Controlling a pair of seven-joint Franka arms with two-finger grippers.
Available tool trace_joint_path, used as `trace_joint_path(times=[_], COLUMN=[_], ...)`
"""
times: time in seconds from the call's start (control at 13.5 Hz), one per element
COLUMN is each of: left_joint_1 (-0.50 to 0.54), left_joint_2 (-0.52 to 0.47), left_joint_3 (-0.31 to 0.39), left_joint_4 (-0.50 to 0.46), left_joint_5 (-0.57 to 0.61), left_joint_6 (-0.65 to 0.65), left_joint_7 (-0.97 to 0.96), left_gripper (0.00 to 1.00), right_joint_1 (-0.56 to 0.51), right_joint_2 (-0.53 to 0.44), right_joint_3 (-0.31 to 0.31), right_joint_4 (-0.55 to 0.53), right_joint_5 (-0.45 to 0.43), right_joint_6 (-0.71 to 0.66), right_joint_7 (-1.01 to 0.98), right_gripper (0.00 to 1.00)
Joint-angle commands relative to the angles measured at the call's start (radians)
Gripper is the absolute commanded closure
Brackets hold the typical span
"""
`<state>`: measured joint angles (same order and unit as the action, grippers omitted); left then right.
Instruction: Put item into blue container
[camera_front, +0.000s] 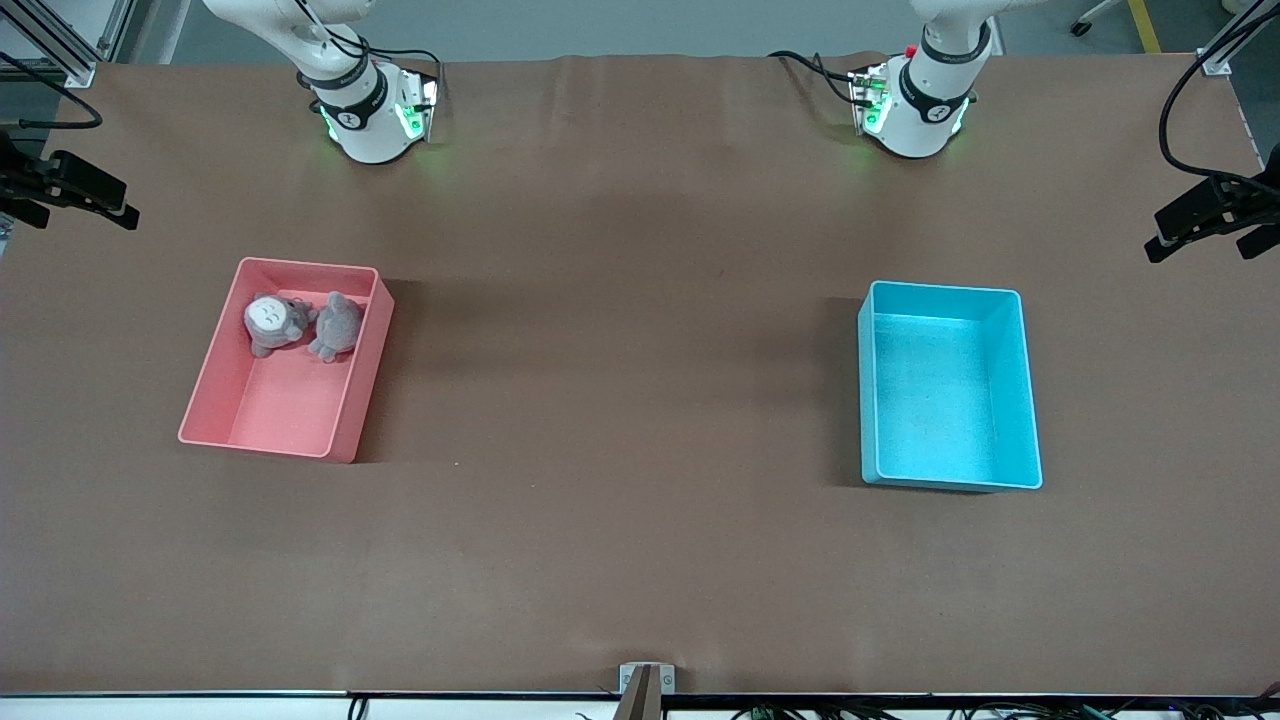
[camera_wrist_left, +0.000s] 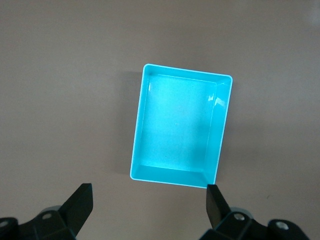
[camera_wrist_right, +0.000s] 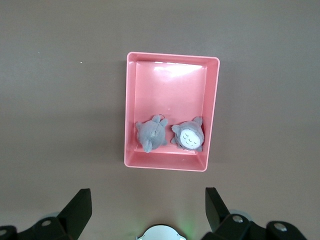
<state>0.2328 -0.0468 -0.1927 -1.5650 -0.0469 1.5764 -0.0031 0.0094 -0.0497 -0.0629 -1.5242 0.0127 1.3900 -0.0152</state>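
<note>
The brown tabletop (camera_front: 620, 400) has lots of bare room. A wide open stretch lies between the two bins, and more bare brown runs all around each bin out to the tabletop's edges.

The bright blue plastic bin with straight walls and a thin pale rim (camera_front: 1030, 400) sits toward the left arm's end of the tabletop. Nothing is inside it; only its blue floor shows.

The pink plastic bin (camera_front: 215, 385) of about the same size sits well apart from the blue bin, toward the right arm's end. Two small grey plush toys are in it, side by side, at the end of the bin farther from the front camera. One grey plush toy with a white face (camera_front: 270, 322) shows closed eyes. The other grey plush toy (camera_front: 336, 326) shows only grey fur and touches or nearly touches the first.

The left gripper (camera_wrist_left: 149, 200) hangs high over the blue bin, its fingers spread wide and holding nothing. The right gripper (camera_wrist_right: 148, 202) hangs high over the pink bin, also spread wide and holding nothing.
</note>
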Motion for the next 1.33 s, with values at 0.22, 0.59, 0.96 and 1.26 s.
trace_joint_path(times=[0.22, 0.59, 0.96, 1.26], left_joint_1=[0.002, -0.003, -0.007, -0.007], left_joint_2=[0.005, 0.007, 0.005, 0.007], left_joint_3=[-0.002, -0.004, -0.007, -0.007], left_joint_4=[0.017, 0.017, 0.017, 0.017], left_joint_5=[-0.008, -0.008, -0.010, -0.004], left_joint_6=[-0.007, -0.004, 0.000, 0.001], left_joint_7=[-0.014, -0.014, -0.014, -0.014], left_gripper=[0.00, 0.00, 0.00, 0.00], right_joint_1=[0.004, 0.000, -0.005, -0.002], right_joint_2=[-0.035, -0.035, -0.030, -0.030], right_joint_3=[-0.001, 0.000, -0.005, -0.005], right_joint_4=[-0.030, -0.030, -0.031, -0.031], right_joint_5=[-0.008, -0.014, -0.014, -0.016], right_joint_6=[0.004, 0.004, 0.015, 0.015], right_joint_7=[-0.008, -0.009, -0.009, -0.009], right_gripper=[0.00, 0.00, 0.00, 0.00])
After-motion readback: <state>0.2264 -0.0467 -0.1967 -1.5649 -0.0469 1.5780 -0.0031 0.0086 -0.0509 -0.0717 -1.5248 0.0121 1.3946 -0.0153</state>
